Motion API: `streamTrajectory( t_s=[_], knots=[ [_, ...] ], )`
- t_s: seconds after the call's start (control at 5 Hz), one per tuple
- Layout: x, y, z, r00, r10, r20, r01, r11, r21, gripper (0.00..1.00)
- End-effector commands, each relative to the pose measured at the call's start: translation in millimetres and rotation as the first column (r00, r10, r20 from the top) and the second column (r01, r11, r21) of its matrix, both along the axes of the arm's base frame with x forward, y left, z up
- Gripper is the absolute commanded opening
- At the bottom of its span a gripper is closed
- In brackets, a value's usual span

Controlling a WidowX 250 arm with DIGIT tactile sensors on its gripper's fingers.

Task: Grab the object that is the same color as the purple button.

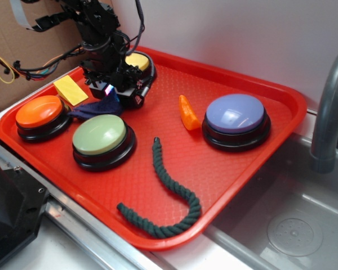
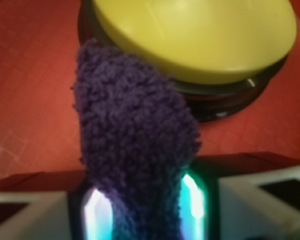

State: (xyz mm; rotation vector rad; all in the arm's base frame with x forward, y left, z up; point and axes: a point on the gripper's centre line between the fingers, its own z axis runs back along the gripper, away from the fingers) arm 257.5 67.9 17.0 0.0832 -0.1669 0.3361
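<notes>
The object, a dark purple knitted cloth, is pinched between my gripper's fingers at the back left of the red tray. Its free end trails down between the orange and green buttons. In the wrist view the cloth fills the gap between the two lit pads of the gripper, which is shut on it. The purple button, lavender-topped on a black base, sits at the tray's right side, well away from the gripper.
A yellow button stands just behind the gripper. An orange button, a green button, a yellow block, an orange piece and a dark green rope lie on the tray. A sink faucet rises at the right.
</notes>
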Motion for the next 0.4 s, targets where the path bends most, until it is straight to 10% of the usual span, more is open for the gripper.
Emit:
streamTrajectory(
  t_s=[0.0, 0.2],
  knots=[
    [6, -8, 50, 0.999, 0.019, 0.037, -0.02, 1.0, 0.017, 0.0],
    [7, -23, 89, 0.999, 0.03, 0.042, -0.029, 0.999, -0.029, 0.0]
  ],
)
